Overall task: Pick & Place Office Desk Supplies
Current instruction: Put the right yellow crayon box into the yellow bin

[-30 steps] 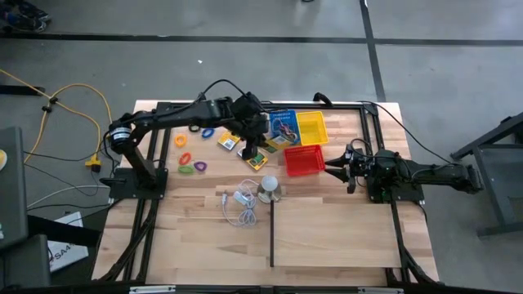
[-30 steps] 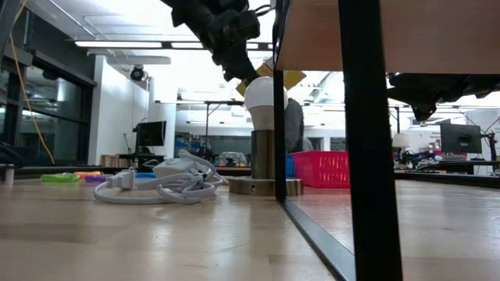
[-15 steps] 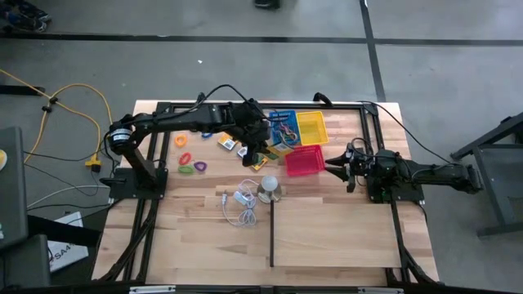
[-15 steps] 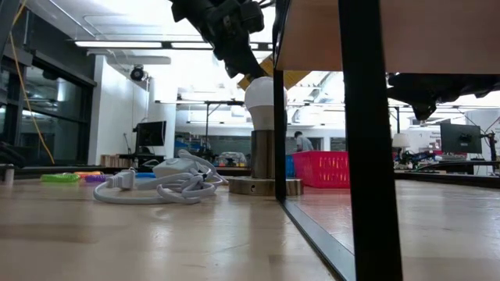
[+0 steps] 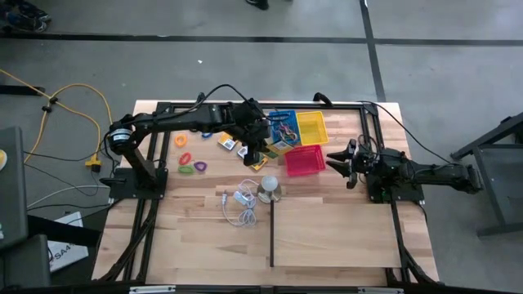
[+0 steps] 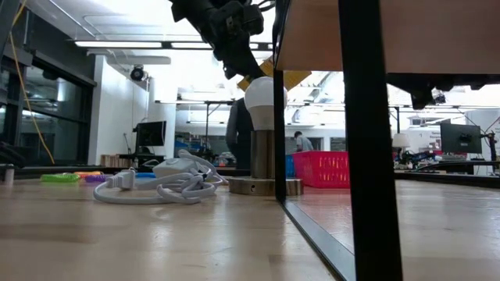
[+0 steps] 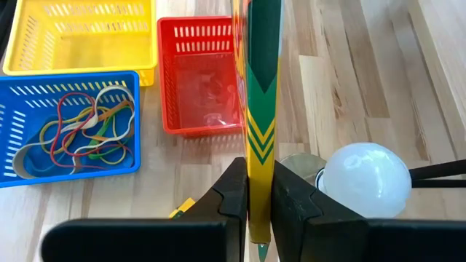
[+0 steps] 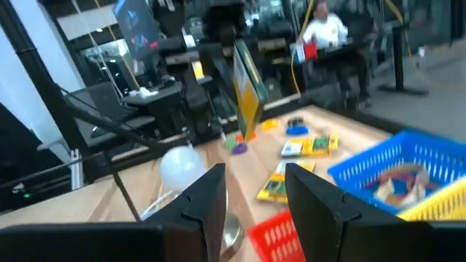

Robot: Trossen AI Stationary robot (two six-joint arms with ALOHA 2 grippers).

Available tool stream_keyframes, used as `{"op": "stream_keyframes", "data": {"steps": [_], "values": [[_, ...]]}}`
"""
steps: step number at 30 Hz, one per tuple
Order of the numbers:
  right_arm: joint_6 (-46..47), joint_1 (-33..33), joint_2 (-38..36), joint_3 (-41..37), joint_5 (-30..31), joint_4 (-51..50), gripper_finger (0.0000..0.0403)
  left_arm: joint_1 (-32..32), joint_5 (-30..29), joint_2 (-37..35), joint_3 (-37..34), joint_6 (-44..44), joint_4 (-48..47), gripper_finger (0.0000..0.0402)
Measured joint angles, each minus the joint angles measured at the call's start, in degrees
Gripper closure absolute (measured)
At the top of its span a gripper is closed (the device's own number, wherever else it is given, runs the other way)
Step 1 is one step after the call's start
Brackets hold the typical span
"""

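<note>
Packet in grip: one yellow-and-green packet stands on edge, clamped between our left gripper fingers, lifted clear of the table.
Left gripper state: clenched on the packet; both pads press its flat faces, and the packet sticks out past the fingertips.
Beyond the left fingers: three baskets. We count one red basket straight ahead, one yellow basket and one blue basket off to one side.
Blue basket contents: a tangle of tan, red and green rubber bands; exact count cannot be told.
Red and yellow baskets: nothing we can make out inside.
Beside the left fingers: one white bulb on a silvery base, just beside the packet's lower end, not touching it.
Loose packets: at least two more packets lie on the table behind the left fingers.
Coloured rings: about four rings lie near the left arm's base; precise count unclear.
White cord: one coiled cord, near the bulb.
Right gripper: fingers spread apart, holding nothing, tips well above the table, higher than the red basket.
</note>
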Motion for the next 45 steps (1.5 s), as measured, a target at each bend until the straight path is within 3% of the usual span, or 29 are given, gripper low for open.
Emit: {"op": "stream_keyframes", "data": {"steps": [10,23,33,45], "values": [[-10.68,-0.02,7.31,5.01,2.98,4.64,0.0272,-0.11,-0.02,0.0,0.0,-2.08,-0.54,0.0372],[-19.83,-0.02,34.06,19.71,2.93,6.65,0.0272,-3.15,0.0,0.0,0.0,-1.83,-0.63,0.0372],[-22.46,-0.04,46.99,29.07,-1.36,6.66,0.0272,-5.65,-7.25,0.0,0.0,-0.09,-1.07,0.0372],[-23.47,-0.04,56.86,34.24,-3.67,6.61,0.0272,-5.88,-7.58,0.0,0.0,0.11,-1.03,0.0372]]}}
